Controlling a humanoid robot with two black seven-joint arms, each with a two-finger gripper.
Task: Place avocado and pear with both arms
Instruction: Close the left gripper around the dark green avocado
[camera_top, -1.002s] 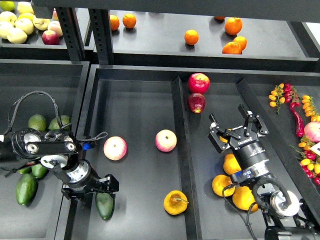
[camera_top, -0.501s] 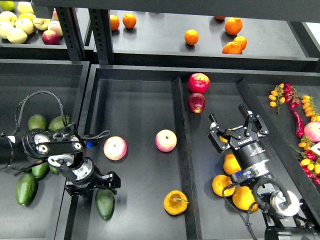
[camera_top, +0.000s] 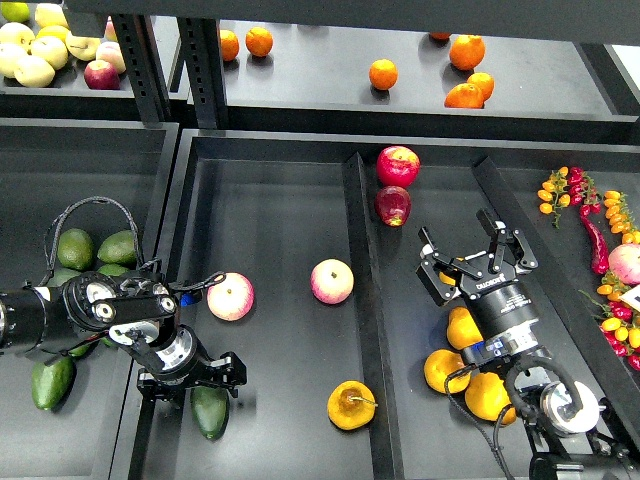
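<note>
Since the earlier frame the left gripper (camera_top: 190, 377) had shifted right, fingers apart, directly above the avocado (camera_top: 210, 410), long axis near-vertical; right gripper (camera_top: 476, 256) open, pear (camera_top: 351, 405) lower-left, apart.

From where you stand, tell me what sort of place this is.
Probably a mock grocery produce section: black display trays hold sorted fruit, with oranges on a shelf, avocados at left, and chillies with small tomatoes at right.
</note>
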